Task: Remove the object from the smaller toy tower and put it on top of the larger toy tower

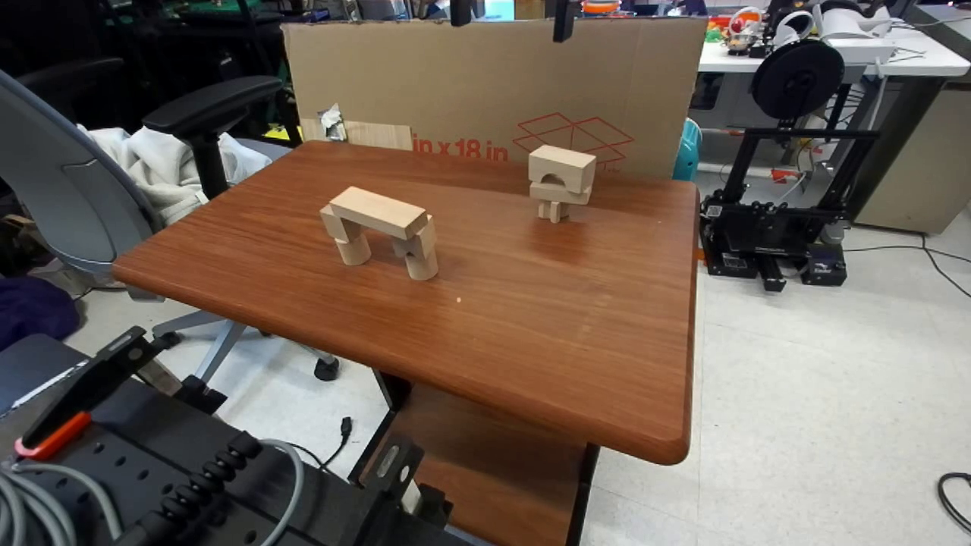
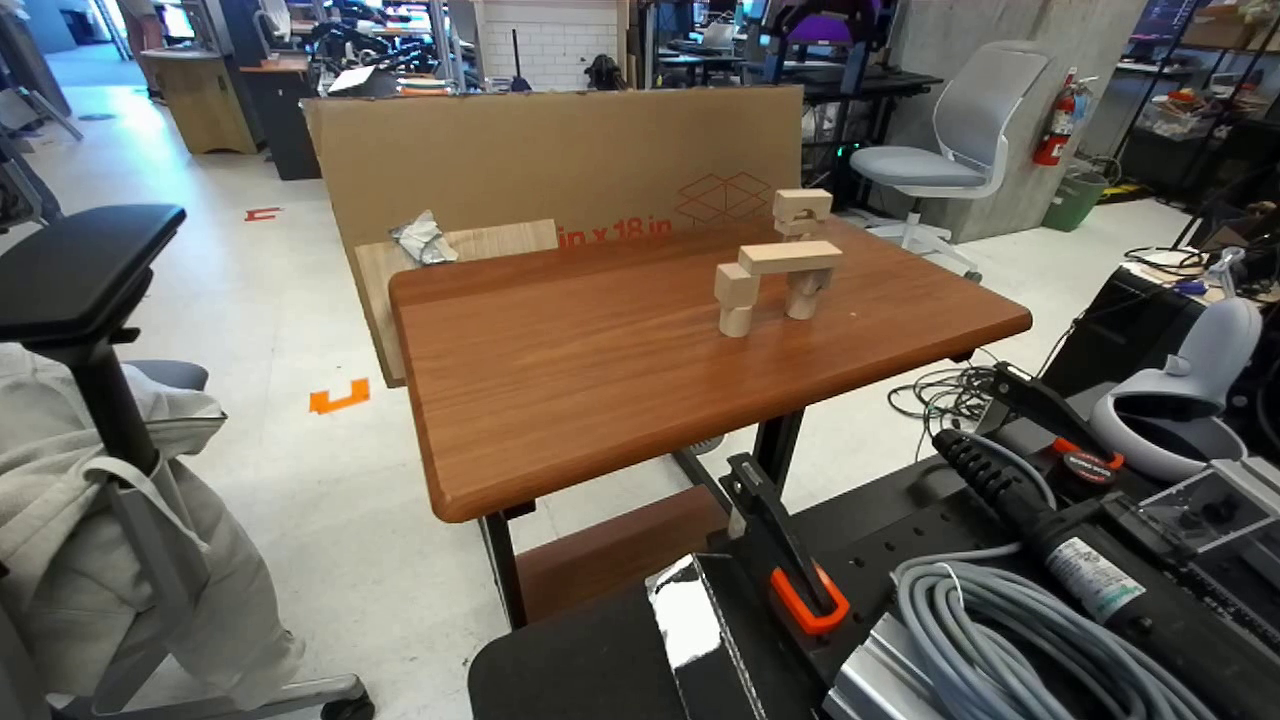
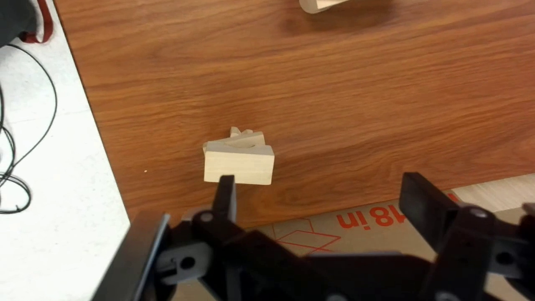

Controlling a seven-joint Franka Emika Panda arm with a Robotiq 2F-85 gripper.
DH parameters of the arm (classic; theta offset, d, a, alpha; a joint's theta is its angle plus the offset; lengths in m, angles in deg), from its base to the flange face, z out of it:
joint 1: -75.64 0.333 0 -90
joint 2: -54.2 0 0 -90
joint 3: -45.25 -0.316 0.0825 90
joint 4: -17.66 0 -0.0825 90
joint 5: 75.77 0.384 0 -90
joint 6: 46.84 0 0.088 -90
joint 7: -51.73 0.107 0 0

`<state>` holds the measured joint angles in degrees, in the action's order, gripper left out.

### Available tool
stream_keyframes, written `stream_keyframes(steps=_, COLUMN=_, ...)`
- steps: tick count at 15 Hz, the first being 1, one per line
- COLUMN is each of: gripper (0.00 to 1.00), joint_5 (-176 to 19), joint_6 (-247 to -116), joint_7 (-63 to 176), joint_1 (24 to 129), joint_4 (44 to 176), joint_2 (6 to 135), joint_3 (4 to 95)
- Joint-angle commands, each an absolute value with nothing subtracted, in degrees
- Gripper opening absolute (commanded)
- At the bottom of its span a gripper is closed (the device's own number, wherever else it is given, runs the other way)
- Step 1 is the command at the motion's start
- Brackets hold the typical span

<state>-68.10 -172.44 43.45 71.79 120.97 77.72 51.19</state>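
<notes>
Fingers [image 3: 225,196] of my end effector [image 3: 321,184] stand wide apart in the wrist view, gripping nothing. In both exterior views I get the larger tower [image 1: 378,212] whole; the wrist view catches only part. The arch block [image 1: 562,168] sits atop the smaller tower [image 1: 559,194]. Cardboard [image 1: 470,76] stands behind the brown surface [image 1: 546,318]; a fire extinguisher [image 2: 1056,130] shows in an exterior view.

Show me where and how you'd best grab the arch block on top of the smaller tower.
Probably take the arch block by its two short ends, coming down from above. Its top is uncovered, the arch cuts into its long side, and the open tool is turned roughly along its length. Grip high to help clear the slab beneath, which sits slightly twisted.
</notes>
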Motion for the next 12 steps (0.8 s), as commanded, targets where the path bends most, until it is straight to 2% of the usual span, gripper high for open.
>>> stream_keyframes(steps=1, gripper=1.0, joint_5=-69.9, joint_6=-172.5, joint_7=46.9, joint_1=70.8, joint_4=116.7, joint_2=82.1, joint_3=50.4)
stream_keyframes(steps=12, gripper=1.0, joint_5=-71.9, joint_6=-172.0, joint_7=47.1, joint_1=69.9, joint_4=111.4, joint_2=89.1, joint_3=50.4)
